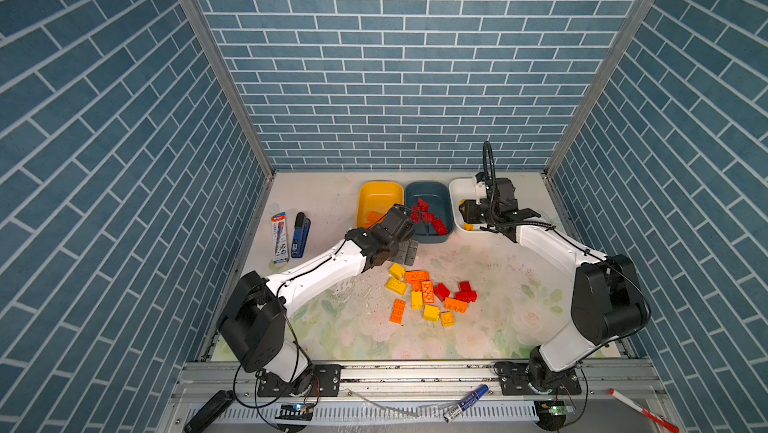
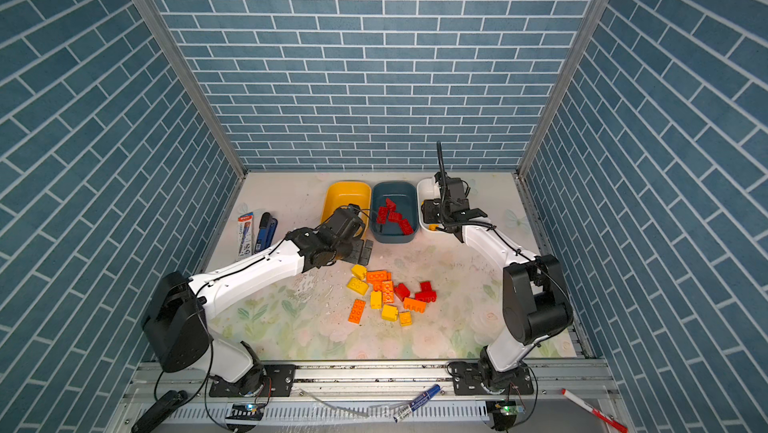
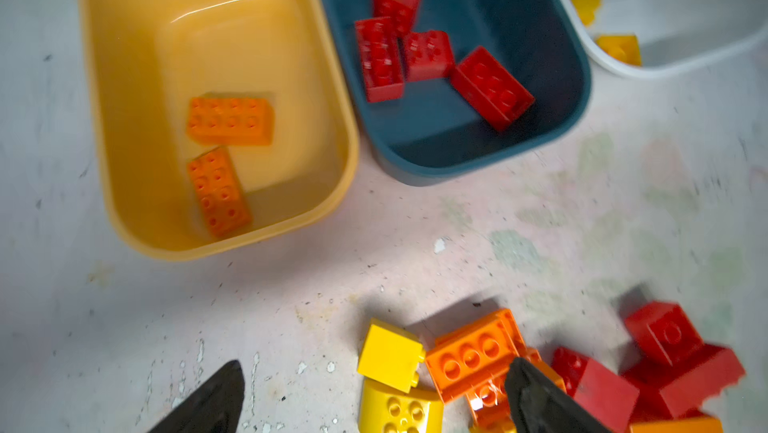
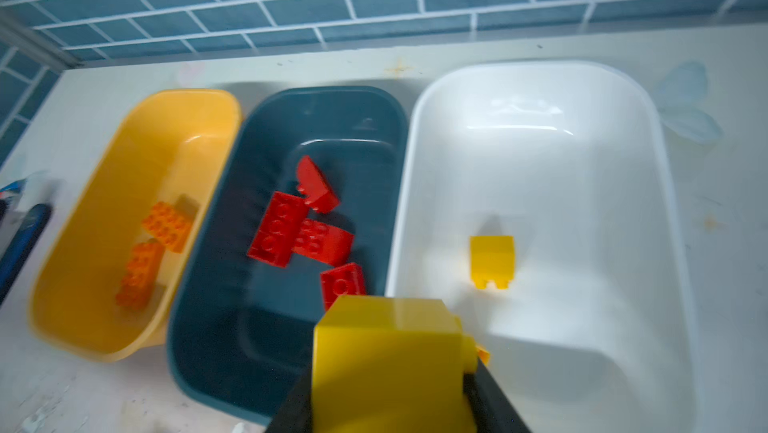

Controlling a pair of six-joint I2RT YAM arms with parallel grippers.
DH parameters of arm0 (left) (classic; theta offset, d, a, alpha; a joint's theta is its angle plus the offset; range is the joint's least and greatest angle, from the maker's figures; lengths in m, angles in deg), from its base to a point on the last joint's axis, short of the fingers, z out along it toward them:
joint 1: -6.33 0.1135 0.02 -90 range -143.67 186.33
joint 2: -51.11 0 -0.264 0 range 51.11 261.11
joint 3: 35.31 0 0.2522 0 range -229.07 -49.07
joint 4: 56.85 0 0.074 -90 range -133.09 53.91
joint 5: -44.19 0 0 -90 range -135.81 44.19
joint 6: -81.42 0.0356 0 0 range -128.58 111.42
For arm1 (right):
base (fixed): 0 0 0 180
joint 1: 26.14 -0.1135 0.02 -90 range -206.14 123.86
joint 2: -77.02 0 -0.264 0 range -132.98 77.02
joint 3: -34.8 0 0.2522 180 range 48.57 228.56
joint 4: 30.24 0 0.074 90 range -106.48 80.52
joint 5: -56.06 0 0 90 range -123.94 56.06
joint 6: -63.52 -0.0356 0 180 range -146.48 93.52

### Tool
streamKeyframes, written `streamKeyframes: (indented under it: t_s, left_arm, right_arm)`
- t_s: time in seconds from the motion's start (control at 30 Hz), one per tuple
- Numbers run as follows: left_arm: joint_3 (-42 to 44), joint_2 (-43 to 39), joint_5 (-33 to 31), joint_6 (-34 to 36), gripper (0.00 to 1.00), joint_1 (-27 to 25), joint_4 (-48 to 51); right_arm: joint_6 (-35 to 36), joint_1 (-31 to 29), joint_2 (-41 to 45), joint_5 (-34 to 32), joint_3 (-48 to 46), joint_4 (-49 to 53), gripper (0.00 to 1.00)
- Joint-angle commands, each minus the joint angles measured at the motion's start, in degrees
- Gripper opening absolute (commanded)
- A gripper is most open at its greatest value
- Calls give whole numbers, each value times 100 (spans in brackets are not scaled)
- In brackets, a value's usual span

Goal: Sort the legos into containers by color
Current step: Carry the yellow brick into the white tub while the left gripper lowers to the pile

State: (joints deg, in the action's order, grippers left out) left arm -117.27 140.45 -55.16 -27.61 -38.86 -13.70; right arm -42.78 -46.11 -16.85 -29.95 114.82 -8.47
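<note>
1. Your right gripper [image 4: 390, 408] has its jaws drawn partway in and clamped on a yellow brick [image 4: 390, 347], with one finger against its studded side. It hangs over the near end of the white tub [image 4: 540, 77], close to the rim of the teal tub [image 4: 199, 306].
2. Your left gripper [image 3: 374, 368] is spread as wide as it goes and holds nothing. It hovers over the far side of the loose pile [image 1: 428, 293] in the middle of the table [image 1: 498, 327], with one finger just beside an orange brick [image 3: 469, 352].
3. The tubs stand touching in a row along the table's far edge. The yellow tub [image 4: 104, 202] holds orange bricks, the teal one holds red and the white one holds yellow.
4. Expect these bricks to be light, rigid and slick. Pinch across two opposite flat walls, never over the studs or a sloped face, and pick a brick with free sides. A crooked grip will likely squirt it out.
</note>
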Motion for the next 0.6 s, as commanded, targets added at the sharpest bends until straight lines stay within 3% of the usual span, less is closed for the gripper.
streamKeyframes:
  t_s: [0.0, 0.33, 0.57]
  left_arm:
    - [-365, 350, 410, 1311, 99, -273, 560]
    - [-1238, 1388, 717, 2515, 93, -425, 1811]
    - [-1543, 1862, 799, 2789, 86, -429, 2115]
  right_arm:
    - [-165, 168, -395, -365, 328, 487, 44]
    - [-86, 414, -1301, -568, 1464, 973, 47]
    - [-220, 432, -1346, -585, 1694, 1041, 65]
